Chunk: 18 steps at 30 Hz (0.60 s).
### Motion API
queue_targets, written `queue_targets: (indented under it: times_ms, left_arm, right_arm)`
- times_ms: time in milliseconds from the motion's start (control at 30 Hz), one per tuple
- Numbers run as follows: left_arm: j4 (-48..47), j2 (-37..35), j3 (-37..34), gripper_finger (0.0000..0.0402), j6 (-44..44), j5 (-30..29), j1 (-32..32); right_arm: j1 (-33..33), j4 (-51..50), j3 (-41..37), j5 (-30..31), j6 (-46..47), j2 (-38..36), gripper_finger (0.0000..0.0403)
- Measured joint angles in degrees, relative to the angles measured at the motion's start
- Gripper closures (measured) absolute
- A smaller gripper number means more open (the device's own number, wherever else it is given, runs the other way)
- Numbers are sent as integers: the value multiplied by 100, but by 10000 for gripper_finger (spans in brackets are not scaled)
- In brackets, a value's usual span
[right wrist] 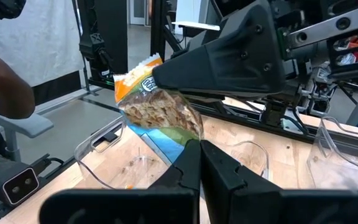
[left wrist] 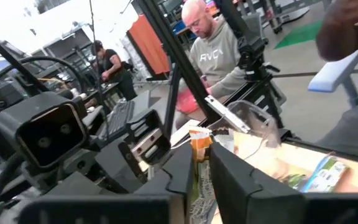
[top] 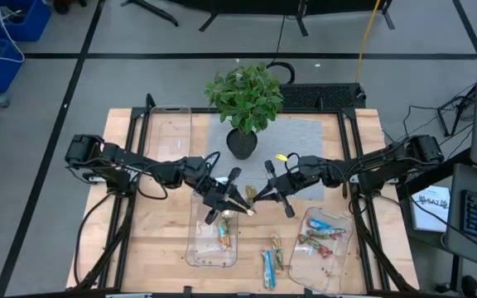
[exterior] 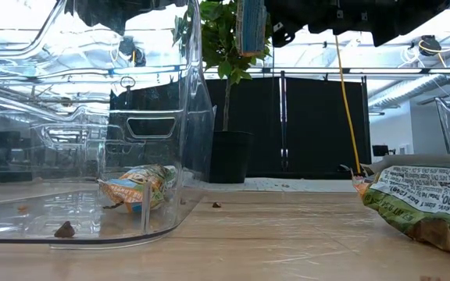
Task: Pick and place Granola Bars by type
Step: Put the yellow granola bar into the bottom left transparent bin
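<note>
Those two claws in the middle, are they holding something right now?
Left gripper: jaws closing on one end of a green-orange granola bar.
Right gripper: jaws shut on the same bar's other end.

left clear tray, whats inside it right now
In the left clear tray lies one green-yellow-orange granola bar, plus a few brown crumbs. The left gripper hangs over its far end with another bar, so anything directly beneath is covered.
</note>
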Motion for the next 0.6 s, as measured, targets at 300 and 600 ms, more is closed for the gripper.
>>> queue_targets:
  times_ms: [300, 600]
  left_arm:
    - [9, -2, 0, 396, 396, -197, 7]
    - [-33, -4, -2, 399, 867, -215, -10]
  right_arm:
    - [0, 18, 0, 10, 0, 0, 403]
    - [-2, -248, 4, 23, 2, -194, 403]
